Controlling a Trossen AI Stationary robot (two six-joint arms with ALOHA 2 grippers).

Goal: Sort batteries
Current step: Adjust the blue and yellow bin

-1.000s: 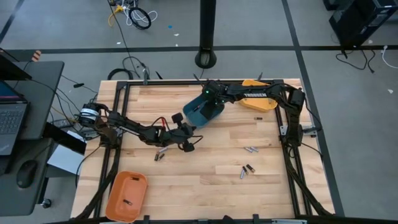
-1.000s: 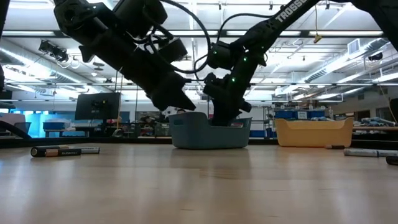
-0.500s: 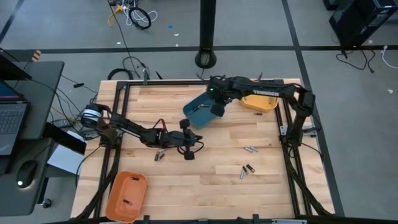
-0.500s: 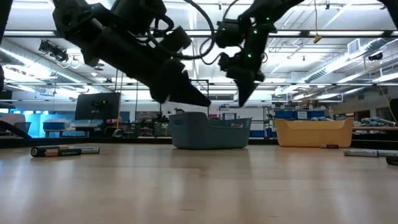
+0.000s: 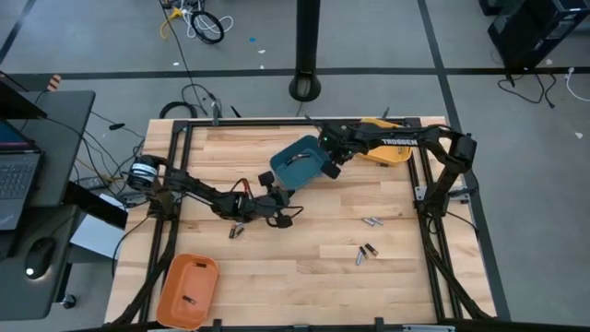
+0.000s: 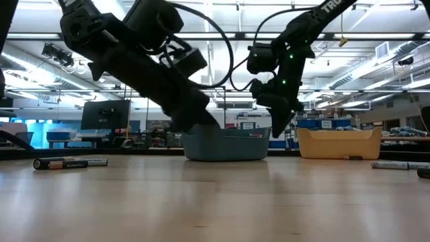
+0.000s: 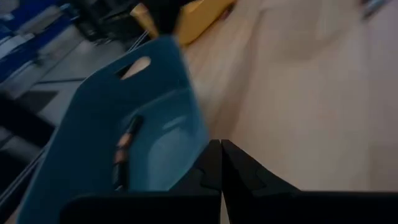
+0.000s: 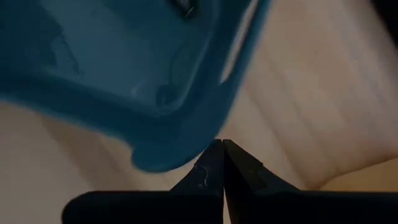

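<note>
Even overhead light; wrist views blurred; ceiling strips glare low

— Any lettering you can actually read?

— Only one word, on the right arm [image 5: 392,141]: white capitals along its forearm link, near the far edge of the worktop, seem to spell "TROSSEN". From table height the same arm [image 6: 316,13] shows just the start of that print, cut by the frame's edge.

— The batteries?

— The battery [image 6: 70,163] lying toward the left edge of the worktop has a dark and copper wrapper with small print, too small to make out.

— The bins?

— No legible marking on the teal bin [image 5: 300,161], yellow bin [image 5: 385,152] or orange bin [image 5: 187,288].
</note>
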